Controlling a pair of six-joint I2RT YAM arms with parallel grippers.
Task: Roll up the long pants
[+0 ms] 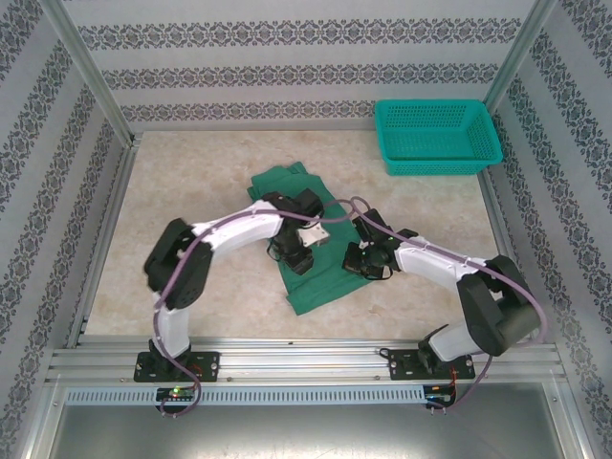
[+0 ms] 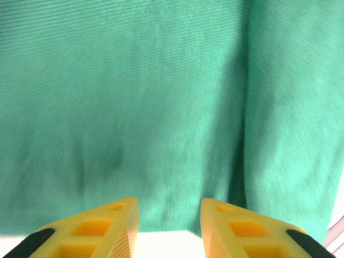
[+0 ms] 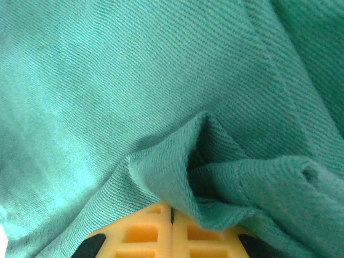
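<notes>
The long pants (image 1: 316, 287) lie as a dark green folded strip across the middle of the table, running from far left to near centre. My left gripper (image 1: 298, 256) hovers low over their middle. In the left wrist view its yellow fingers (image 2: 121, 215) stand apart with bare table between them, and the cloth (image 2: 134, 107) lies just beyond the tips. My right gripper (image 1: 357, 260) is at the strip's right edge. In the right wrist view it (image 3: 172, 207) is shut, and a raised fold of the pants (image 3: 177, 161) bunches up from its tips.
A teal mesh basket (image 1: 437, 134) stands at the far right corner. Metal frame rails (image 1: 306, 359) border the table, with patterned walls behind. Bare beige tabletop (image 1: 172, 191) lies left of the pants and in front of the basket.
</notes>
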